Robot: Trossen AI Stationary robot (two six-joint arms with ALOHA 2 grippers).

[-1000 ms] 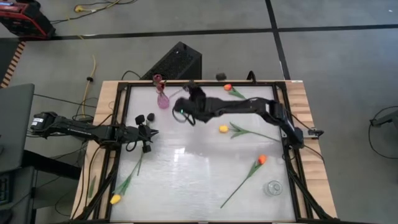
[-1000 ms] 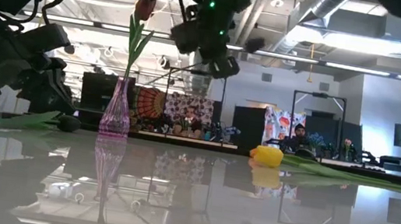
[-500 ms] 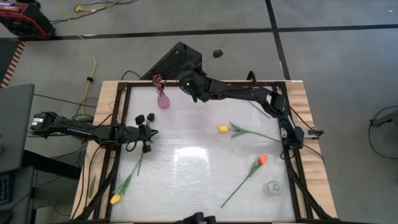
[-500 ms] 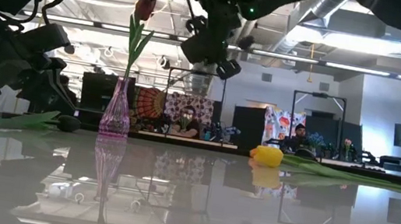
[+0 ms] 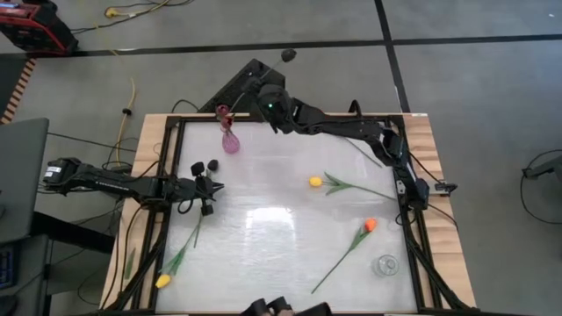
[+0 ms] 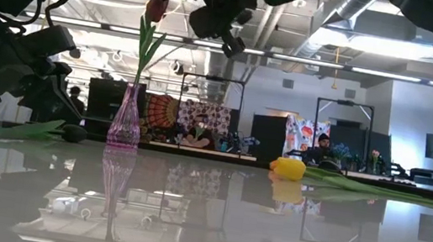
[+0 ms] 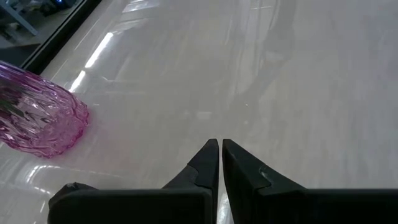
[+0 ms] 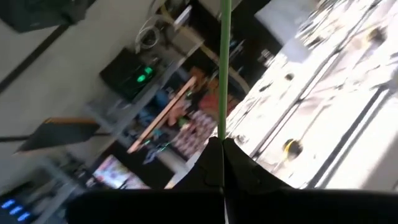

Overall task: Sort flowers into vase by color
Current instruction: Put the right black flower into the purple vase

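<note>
My right gripper is raised at the table's far edge, just right of the pink glass vase, and is shut on a tulip's green stem. Its black head shows beyond the far edge. The vase stands upright with one dark red tulip in it. My left gripper is shut and low over the table's left side, touching nothing. A yellow tulip, an orange one and another yellow one lie flat on the table. My right gripper pinches the tulip's thin stem between its two shut fingers. The stem runs straight on past the fingertips, along the fingers. The flower is lifted clear of the table, its black head at the free end away from the gripper.
A clear glass vase stands near the table's right near corner. One black tulip head lies just beyond my left gripper. A black box sits behind the far edge. People show in the room beyond.
My right gripper has moved up and toward the table's far edge, staying shut on the stem, and has turned about. It has ended beside the vase's top. The tulip's black head has swung out past the far edge with it.
</note>
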